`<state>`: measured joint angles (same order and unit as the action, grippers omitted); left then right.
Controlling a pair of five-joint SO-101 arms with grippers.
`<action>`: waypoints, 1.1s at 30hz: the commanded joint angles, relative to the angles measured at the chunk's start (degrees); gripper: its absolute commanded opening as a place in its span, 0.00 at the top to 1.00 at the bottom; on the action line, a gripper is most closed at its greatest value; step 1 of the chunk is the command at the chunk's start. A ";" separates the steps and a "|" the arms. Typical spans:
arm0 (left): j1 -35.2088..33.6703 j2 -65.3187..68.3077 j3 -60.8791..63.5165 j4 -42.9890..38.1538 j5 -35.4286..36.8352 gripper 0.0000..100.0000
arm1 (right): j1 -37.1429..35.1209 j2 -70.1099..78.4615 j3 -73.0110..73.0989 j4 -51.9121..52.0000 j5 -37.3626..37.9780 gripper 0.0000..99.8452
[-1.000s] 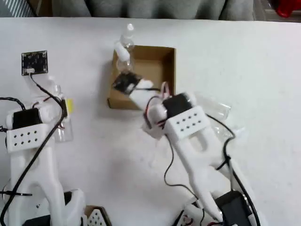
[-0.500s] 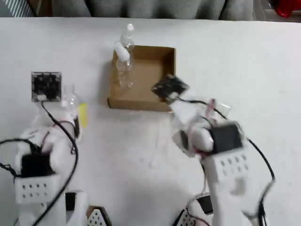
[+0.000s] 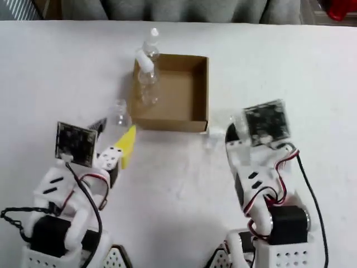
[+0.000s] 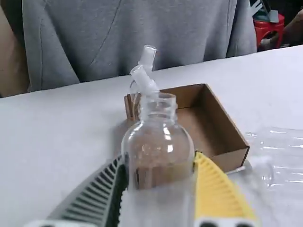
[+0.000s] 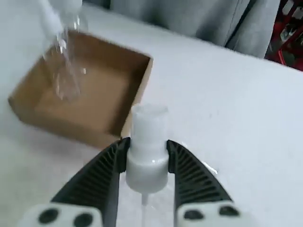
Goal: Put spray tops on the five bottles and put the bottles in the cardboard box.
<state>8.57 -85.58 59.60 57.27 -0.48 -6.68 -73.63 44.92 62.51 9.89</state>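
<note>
- Bottle (image 4: 158,156) in my left gripper (image 4: 158,163): the grey and yellow fingers are closed on its body and it stands upright. The neck is open and has no top, so I judge it is held like this to receive one.
- Spray top (image 5: 147,151) in my right gripper (image 5: 147,145): both fingers are pressed on its collar. The nozzle is up and the thin tube points down, which is the correct way to enter a neck.
- The two grippers are apart, one on each side in front of the cardboard box (image 3: 167,124). I think the next step is to bring them together.
- Two finished bottles (image 3: 148,67) already stand at the left side of the box, with their tops above the rim.
- Another clear bottle (image 4: 284,151) lies on its side on the white table (image 3: 279,67), near the box corner.
- The left wrist view makes the open neck plain, while from above this bottle is a pale shape between the fingers. The right wrist view shows how the top sits in the grip. The high view gives what the wrist views do not: how both arms stand to the box.
</note>
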 commanded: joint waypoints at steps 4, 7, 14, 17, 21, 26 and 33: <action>1.36 -11.03 11.52 -10.20 0.53 0.95 | -1.10 -1.63 4.31 -19.91 -11.60 0.98; 1.45 -15.87 14.59 -10.20 0.53 0.95 | -3.21 -1.45 7.03 -30.46 -11.60 0.98; 1.45 -19.21 16.70 -10.29 0.70 0.95 | -14.73 -1.45 8.00 -49.54 -11.60 0.98; 1.45 -19.21 16.70 -10.29 0.70 0.95 | -20.88 -1.36 5.89 -54.55 -11.60 0.98; 1.45 -19.21 16.70 -10.81 0.35 0.95 | -28.70 0.57 1.76 -57.36 -11.52 0.98; 1.36 -19.21 19.25 -14.24 0.35 0.95 | -32.40 11.12 -8.00 -58.15 -11.52 0.98; 0.92 -19.21 21.36 -17.05 0.35 0.95 | -33.36 27.12 -23.74 -57.80 -11.52 0.98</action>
<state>9.27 -103.87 81.49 42.33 -0.40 -39.56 -51.56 29.27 5.54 -1.19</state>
